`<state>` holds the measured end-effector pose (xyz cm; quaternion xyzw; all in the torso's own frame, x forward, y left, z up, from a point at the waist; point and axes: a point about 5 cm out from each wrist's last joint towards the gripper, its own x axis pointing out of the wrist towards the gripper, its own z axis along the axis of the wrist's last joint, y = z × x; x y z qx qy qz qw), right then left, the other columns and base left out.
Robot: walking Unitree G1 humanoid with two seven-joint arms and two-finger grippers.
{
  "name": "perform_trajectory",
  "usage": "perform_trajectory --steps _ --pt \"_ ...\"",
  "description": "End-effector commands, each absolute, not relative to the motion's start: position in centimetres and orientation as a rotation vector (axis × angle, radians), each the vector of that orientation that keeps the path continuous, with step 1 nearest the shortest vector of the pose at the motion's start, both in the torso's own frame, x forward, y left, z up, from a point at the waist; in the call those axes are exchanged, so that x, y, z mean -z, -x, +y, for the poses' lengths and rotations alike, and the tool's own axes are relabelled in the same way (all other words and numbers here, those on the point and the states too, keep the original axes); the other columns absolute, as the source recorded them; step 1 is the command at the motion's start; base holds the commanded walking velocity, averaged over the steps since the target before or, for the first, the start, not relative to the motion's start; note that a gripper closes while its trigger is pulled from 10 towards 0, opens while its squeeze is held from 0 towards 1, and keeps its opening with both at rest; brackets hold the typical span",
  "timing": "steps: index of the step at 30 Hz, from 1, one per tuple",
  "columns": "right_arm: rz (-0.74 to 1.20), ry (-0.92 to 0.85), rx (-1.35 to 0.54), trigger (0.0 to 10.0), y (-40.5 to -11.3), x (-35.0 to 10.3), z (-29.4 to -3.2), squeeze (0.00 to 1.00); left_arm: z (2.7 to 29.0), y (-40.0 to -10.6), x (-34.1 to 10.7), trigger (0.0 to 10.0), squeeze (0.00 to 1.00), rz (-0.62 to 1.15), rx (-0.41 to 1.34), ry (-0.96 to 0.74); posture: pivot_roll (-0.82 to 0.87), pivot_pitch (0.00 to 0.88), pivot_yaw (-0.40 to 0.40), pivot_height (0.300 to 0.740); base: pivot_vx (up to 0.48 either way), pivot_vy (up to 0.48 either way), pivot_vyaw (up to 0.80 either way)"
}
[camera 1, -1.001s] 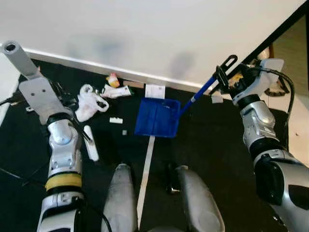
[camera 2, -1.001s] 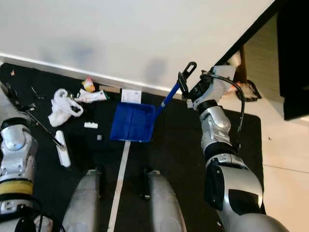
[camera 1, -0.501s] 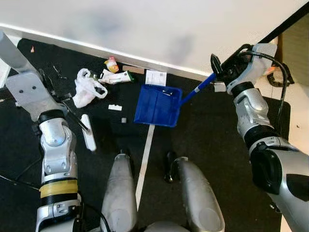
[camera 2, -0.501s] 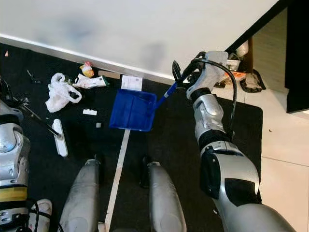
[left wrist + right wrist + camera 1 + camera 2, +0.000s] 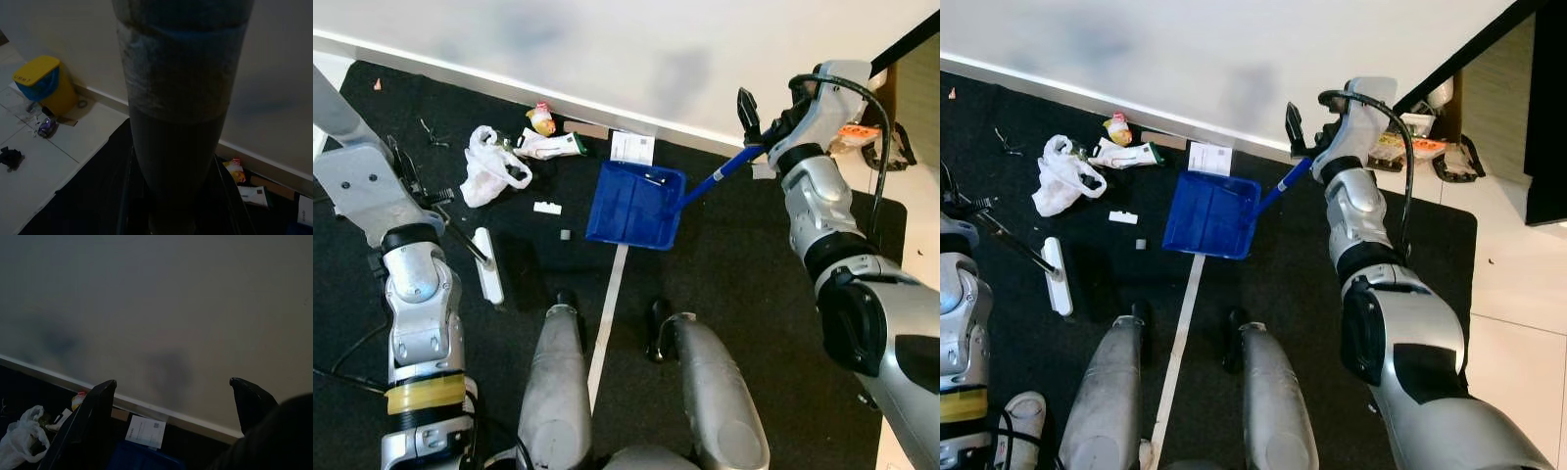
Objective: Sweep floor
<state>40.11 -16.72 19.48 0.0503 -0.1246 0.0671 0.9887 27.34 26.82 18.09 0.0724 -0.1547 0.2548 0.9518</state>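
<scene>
- Litter lies in the upper left of the head views on the black mat: a white bag [image 5: 490,174], a snack pack [image 5: 541,118], a white wrapper [image 5: 552,146], a paper slip [image 5: 631,148] by the wall, and two small scraps [image 5: 547,207] between the bag and the dustpan [image 5: 634,206].
- Dustpan sits flat at upper centre, its mouth facing the lower left of the frame; its blue handle [image 5: 719,179] runs up-right to my right gripper [image 5: 756,122].
- I judge the right gripper open at that handle, as the right wrist view shows its two fingers [image 5: 95,404] spread with only wall between them.
- Broom: its white head [image 5: 489,278] rests at left centre, long axis running top to bottom of the frame, well left of the dustpan. The thin shaft [image 5: 462,238] climbs up-left to my left gripper [image 5: 408,183]; I cannot tell how its fingers stand, and the left wrist view is blocked by a dark pole [image 5: 178,112].
- The relation that counts: the scraps lie between broom head and pan mouth, so the stroke should run left to right.
- The left arm is nearer the litter.
- Room: open mat around the scraps; the baseboard [image 5: 460,76] hems the bag and wrappers from above, and my legs [image 5: 558,392] crowd the bottom centre.
</scene>
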Motion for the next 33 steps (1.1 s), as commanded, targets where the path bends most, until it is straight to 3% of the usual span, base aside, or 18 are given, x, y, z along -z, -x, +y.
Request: perform_trajectory --steps 1,5,6,7,8,24,27,31,33 --pt "-0.187 -0.092 -0.124 10.0 -39.8 -17.9 -17.0 0.0 27.4 -26.6 -18.4 10.0 0.0 -0.323 -0.533 -0.182 0.3 0.488 -0.144 0.731 0.0 0.0 0.0" --pt "-0.192 -0.085 -0.119 9.7 -39.9 -18.1 -17.0 0.0 27.5 -26.4 -18.5 10.0 0.0 -0.32 -0.537 -0.183 0.31 0.486 -0.144 0.731 0.0 0.0 0.0" --pt "-0.193 -0.085 -0.118 5.0 -39.9 -18.2 -17.0 0.0 27.5 -26.4 -18.5 10.0 0.0 -0.319 -0.537 -0.183 0.31 0.486 -0.144 0.731 0.0 0.0 0.0" --pt "-0.193 -0.085 -0.118 5.0 -39.9 -18.2 -17.0 0.0 27.5 -26.4 -18.5 10.0 0.0 -0.319 -0.537 -0.183 0.31 0.486 -0.144 0.731 0.0 0.0 0.0" --pt "-0.193 -0.086 -0.115 0.2 -39.9 -18.2 -17.1 0.0 27.5 -26.4 -18.5 10.0 0.0 -0.319 -0.537 -0.183 0.31 0.484 -0.143 0.731 0.0 0.0 0.0" --pt "-0.185 -0.094 -0.05 0.0 -39.9 -18.2 -18.2 0.0 27.5 -26.5 -18.4 10.0 0.0 -0.31 -0.539 -0.185 0.31 0.468 -0.143 0.731 0.0 0.0 0.0" --pt "-0.21 -0.087 -0.032 0.0 -39.9 -18.7 -18.4 0.0 27.6 -26.6 -18.2 10.0 0.0 -0.304 -0.539 -0.182 0.29 0.445 -0.144 0.731 0.0 0.0 0.0" --pt "-0.318 -0.117 0.071 0.0 -39.8 -20.4 -19.9 0.0 27.8 -27.4 -16.9 10.0 0.0 -0.239 -0.557 -0.177 0.19 0.332 -0.142 0.731 0.0 0.0 0.0" --pt "-0.334 -0.116 0.09 0.0 -39.7 -20.5 -20.2 0.0 27.7 -27.5 -16.5 10.0 0.0 -0.223 -0.566 -0.179 0.19 0.332 -0.142 0.731 0.0 0.0 0.0"
